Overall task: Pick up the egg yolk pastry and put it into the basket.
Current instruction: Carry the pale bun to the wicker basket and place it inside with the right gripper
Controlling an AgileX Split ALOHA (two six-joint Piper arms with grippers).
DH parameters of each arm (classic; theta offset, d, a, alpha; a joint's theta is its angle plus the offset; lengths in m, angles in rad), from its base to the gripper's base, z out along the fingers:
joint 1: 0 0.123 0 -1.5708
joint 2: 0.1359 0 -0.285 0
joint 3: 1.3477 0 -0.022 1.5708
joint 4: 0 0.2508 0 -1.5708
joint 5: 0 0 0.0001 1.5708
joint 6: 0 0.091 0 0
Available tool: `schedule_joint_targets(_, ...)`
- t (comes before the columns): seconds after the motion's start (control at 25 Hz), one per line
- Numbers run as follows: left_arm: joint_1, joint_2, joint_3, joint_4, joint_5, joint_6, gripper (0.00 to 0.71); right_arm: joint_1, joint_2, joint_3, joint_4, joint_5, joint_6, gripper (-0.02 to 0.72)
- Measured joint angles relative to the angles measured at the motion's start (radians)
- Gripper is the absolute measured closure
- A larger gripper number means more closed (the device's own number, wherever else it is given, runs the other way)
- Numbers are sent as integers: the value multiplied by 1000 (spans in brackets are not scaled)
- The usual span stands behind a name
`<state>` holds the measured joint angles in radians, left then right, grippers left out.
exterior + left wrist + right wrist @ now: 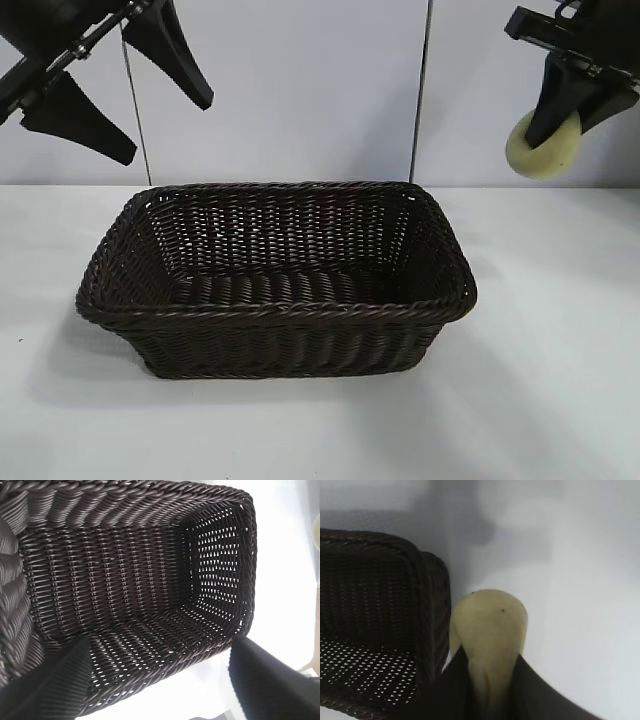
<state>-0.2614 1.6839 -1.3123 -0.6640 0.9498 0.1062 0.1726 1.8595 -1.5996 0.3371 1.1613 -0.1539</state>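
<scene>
A dark brown woven basket (276, 312) stands in the middle of the white table with nothing inside it. High at the right, my right gripper (548, 135) is shut on the pale yellow egg yolk pastry (543, 148), which hangs in the air to the right of the basket and above the table. In the right wrist view the pastry (490, 625) is squeezed between the two black fingers, with the basket's end wall (395, 605) beside it. My left gripper (160, 125) hangs open high at the left, above the basket's left end; its view looks down into the basket (125, 575).
White table (560, 380) runs all around the basket. A pale wall with two dark vertical seams (420, 90) stands behind.
</scene>
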Motion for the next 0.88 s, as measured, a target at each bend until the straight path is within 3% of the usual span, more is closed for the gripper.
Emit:
schedule_joint_targets(0.4, 0, 0, 0, 0, 0, 0, 158, 186, 0, 0, 4, -38, 11, 584)
schedule_joint_targets(0.88, 0, 0, 0, 0, 0, 0, 158, 227, 108, 0, 45, -65, 30, 585)
